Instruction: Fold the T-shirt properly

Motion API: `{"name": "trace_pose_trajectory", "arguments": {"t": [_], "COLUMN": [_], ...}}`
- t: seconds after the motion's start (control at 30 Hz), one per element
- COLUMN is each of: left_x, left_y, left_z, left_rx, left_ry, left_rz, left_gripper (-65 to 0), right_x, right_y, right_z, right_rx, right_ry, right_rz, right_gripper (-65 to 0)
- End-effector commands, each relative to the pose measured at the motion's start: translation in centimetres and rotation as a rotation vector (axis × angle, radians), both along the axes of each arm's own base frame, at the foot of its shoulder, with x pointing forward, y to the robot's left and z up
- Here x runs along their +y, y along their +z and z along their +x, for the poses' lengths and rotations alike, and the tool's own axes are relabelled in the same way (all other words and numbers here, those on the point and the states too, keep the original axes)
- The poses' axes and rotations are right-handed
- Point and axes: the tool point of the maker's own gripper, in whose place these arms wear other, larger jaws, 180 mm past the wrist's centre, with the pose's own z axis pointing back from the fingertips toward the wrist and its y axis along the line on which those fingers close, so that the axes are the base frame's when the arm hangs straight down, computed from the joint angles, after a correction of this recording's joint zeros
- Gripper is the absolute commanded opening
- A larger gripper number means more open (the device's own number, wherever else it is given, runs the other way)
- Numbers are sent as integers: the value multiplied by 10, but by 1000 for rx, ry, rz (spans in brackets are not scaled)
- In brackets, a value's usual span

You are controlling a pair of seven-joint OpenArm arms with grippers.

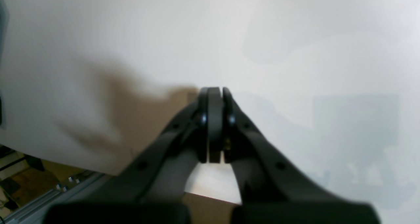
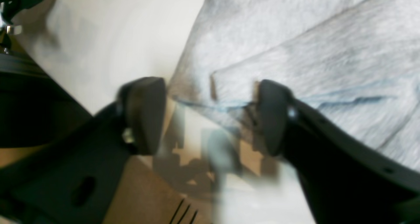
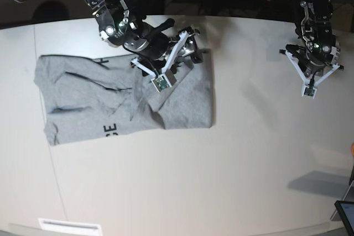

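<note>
Base view: whole T-shirt (image 3: 121, 100), right wrist: spread right claw (image 2: 210, 115) and part of the T-shirt.

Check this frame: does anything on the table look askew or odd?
The T-shirt lies rumpled, with diagonal creases, uneven overlapping layers and black lettering peeking out at its near edge. The right hand hovers open at its far corner. Nothing looks spilled or damaged.
</note>
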Motion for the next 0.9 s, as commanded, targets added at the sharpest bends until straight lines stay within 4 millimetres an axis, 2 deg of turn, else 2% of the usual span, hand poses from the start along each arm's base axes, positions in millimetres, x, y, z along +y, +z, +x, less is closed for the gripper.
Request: {"name": "trace_pose_trajectory", "arguments": {"t": [0.0,0.27,0.5,0.87], "left_x": [6,6,7,7], "left_y": [12,13,11,12], "left_z": [7,8,6,8], "left_rx": [-31,-33,-28,-32], "left_ry": [-11,-10,-9,-10], "left_rz": [32,32,33,31], "left_gripper": [-650,-650,-650,-650], "right_x": [3,2,-31,-27], "right_y": [17,14,3,-3], "right_z": [9,7,18,16], "right_rx": [-49,-39,-14,6], "right_ry": [-13,-14,-116,-108], "right_rz": [38,34,6,5], "right_gripper": [-190,-190,-190,-189]}}
